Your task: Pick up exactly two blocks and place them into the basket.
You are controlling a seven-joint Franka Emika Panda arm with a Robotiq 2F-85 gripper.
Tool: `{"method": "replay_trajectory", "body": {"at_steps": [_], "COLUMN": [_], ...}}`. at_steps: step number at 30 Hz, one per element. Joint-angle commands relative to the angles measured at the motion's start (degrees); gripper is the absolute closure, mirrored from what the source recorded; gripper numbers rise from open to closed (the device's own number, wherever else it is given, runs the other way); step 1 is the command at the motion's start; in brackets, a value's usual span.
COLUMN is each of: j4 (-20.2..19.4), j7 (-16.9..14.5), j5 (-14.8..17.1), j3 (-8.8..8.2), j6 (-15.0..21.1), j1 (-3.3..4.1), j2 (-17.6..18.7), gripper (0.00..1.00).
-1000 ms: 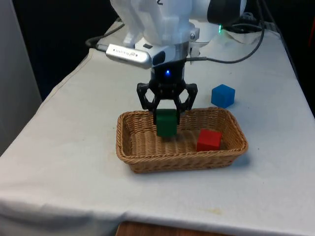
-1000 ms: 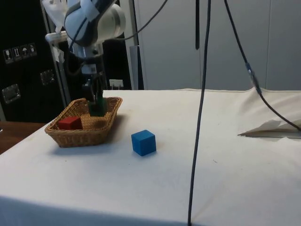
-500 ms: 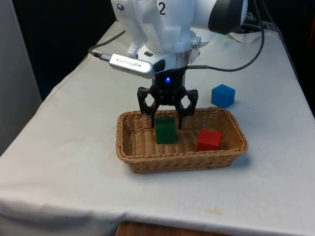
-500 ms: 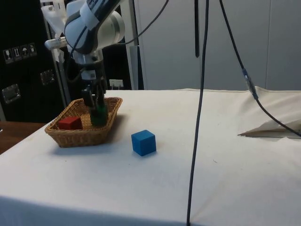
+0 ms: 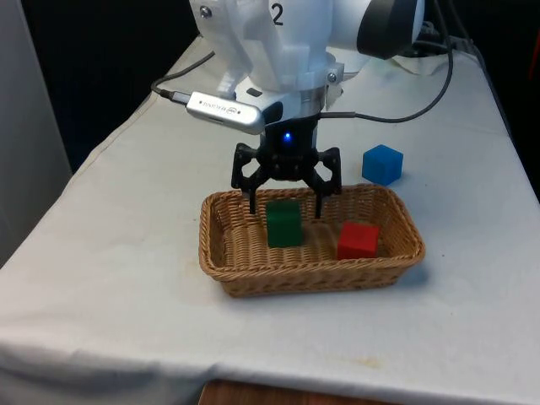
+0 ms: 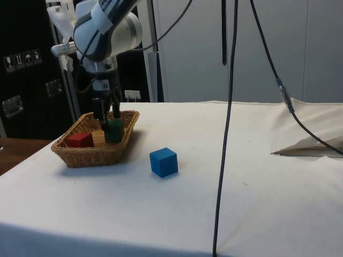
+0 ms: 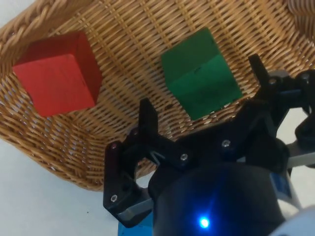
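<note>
A green block [image 5: 283,223] [image 6: 113,130] [image 7: 202,74] rests on the floor of the wicker basket [image 5: 221,253] [image 6: 91,156] [image 7: 123,59], free of the fingers. Beside it, towards the front view's right, lies a red block [image 5: 358,240] [image 6: 80,140] [image 7: 58,73]. My gripper [image 5: 285,207] [image 6: 107,119] [image 7: 202,105] hangs open just above the green block, one finger on each side of it, holding nothing. A blue block [image 5: 382,164] [image 6: 163,161] sits on the white cloth outside the basket, behind it on the front view's right.
A black cable [image 6: 229,107] hangs down in the side view's foreground. Rumpled cloth [image 6: 311,142] lies at the side view's right. Open cloth [image 5: 118,253] surrounds the basket.
The gripper lowered the green block into the basket, then opened and let it go. The block now rests on the basket floor; the fingers stand spread above it.
</note>
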Motion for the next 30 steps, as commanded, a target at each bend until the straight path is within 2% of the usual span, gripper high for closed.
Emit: {"method": "replay_trajectory", "body": {"at_steps": [1, 2, 5, 10, 11, 12, 20, 21, 22, 28, 29, 30], "j4": [-0.5, 0.0, -1.9, -4.4, -3.2, -5.6, -10.0, -9.3, -11.1, -15.0, -15.5, -14.7], "j7": [0.1, 0.0, 0.5, 1.1, 0.8, 1.3, 2.2, 1.8, 2.5, 4.0, 4.1, 3.6], "j5": [-0.1, 0.0, -0.5, -1.3, -1.0, -1.6, -3.2, -2.9, -3.7, -5.4, -5.7, -5.3], "j3": [-0.17, 0.0, -0.63, -0.52, -0.11, -0.52, -0.52, -0.06, -0.52, -0.23, -0.17, 0.23], "j6": [-0.4, 0.0, -1.1, -1.1, -1.9, -1.1, -1.4, -1.9, -1.4, -1.6, -1.5, -1.9], "j1": [0.23, 0.0, 1.03, 1.72, 1.09, 1.95, 2.92, 2.35, 3.15, 4.01, 4.07, 3.5], "j2": [-0.7, 0.0, -2.8, -5.2, -4.6, -6.2, -10.8, -10.3, -11.9, -16.3, -16.8, -16.1], "gripper": [0.0, 0.0, 0.0, 0.0, 0.0, 0.0, 0.0, 0.0, 0.0, 0.0, 0.0, 0.0]}}
